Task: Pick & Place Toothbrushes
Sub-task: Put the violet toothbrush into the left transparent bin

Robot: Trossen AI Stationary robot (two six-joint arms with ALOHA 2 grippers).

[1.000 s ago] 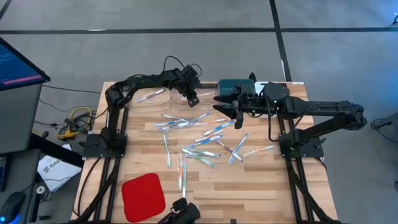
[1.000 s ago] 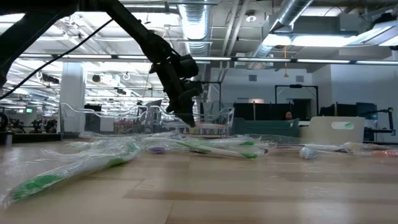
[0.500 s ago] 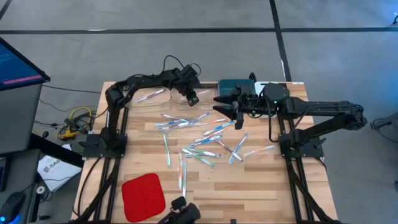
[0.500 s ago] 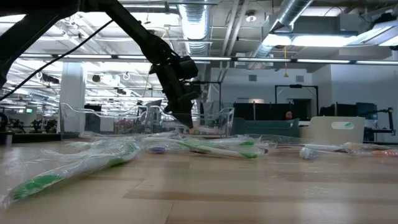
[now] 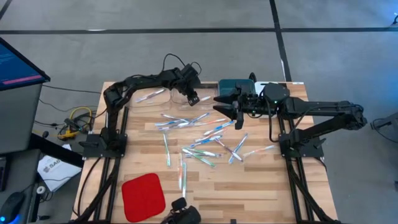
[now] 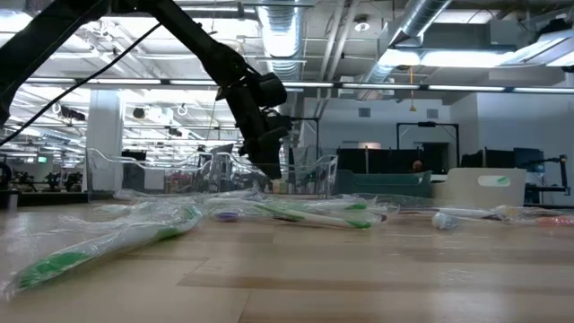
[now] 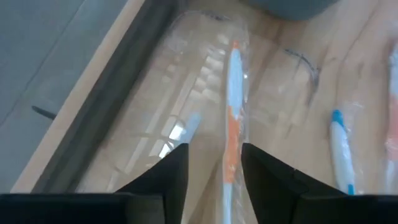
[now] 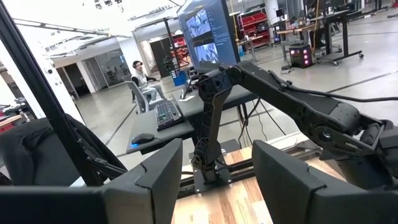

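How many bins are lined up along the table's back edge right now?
4: a clear plastic bin at the left; a second clear bin under the left gripper; a dark teal bin mid-edge; a white bin beside it, mostly hidden by the right arm.

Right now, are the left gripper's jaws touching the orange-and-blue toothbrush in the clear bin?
Apart. The left wrist view shows the left gripper open, a visible gap between each jaw and the orange-and-blue toothbrush lying in the clear bin.

Wrapped toothbrushes [image 5: 199, 138] scattered flat mid-table
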